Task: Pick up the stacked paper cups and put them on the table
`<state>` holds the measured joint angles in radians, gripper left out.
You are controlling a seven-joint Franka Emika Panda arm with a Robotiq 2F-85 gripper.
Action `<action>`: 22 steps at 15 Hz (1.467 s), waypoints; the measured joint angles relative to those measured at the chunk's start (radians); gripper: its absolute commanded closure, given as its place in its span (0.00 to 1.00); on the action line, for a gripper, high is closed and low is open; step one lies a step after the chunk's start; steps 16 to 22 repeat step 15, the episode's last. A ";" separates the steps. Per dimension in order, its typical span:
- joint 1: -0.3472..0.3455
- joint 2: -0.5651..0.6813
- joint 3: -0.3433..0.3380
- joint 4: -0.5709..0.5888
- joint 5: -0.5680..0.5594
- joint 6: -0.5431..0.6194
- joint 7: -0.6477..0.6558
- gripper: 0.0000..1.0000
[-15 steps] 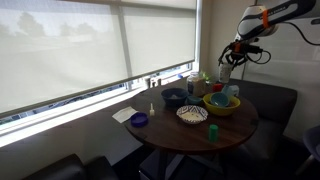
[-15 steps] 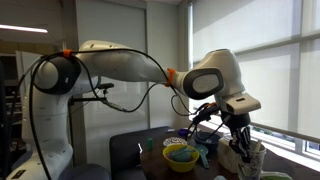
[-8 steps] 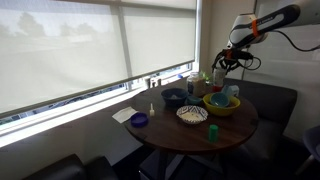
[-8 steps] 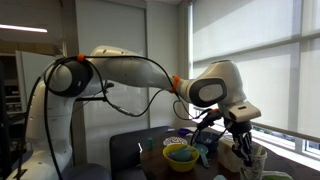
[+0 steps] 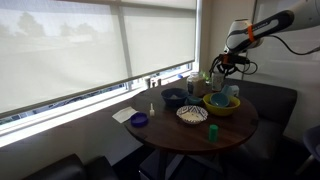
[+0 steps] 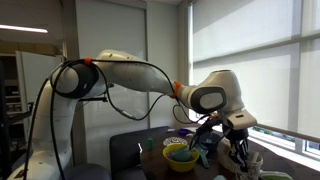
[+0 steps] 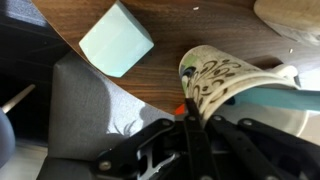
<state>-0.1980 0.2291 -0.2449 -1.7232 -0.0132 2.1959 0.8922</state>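
In the wrist view, the stacked paper cups are cream with a dark pattern and lie tilted, their rim right at my fingertips. My gripper [image 7: 189, 110] looks shut on the rim wall and holds the cups above the round dark brown table [image 7: 210, 18]. In both exterior views, the gripper [image 5: 220, 72] [image 6: 240, 157] hangs low over the table [image 5: 180, 136], next to a yellow bowl [image 5: 221, 103]. The cups show as a cream shape [image 6: 256, 161] beside the fingers.
A pale teal box [image 7: 116, 38] sits at the table edge. On the table are a patterned bowl [image 5: 192, 114], a small green cup [image 5: 213, 131], a dark bowl [image 5: 174, 96], a purple dish [image 5: 139, 120] and a tiny white bottle [image 5: 152, 108]. Grey seats surround the table.
The arm has come down and slightly inward toward the tabletop near the yellow bowl, and the cream cups have moved down with the fingers.
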 measured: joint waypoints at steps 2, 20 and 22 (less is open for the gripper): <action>0.007 0.002 0.000 -0.012 -0.002 0.000 0.014 0.71; 0.019 -0.254 0.008 -0.020 -0.024 0.056 -0.008 0.13; 0.019 -0.254 0.008 -0.020 -0.024 0.056 -0.008 0.13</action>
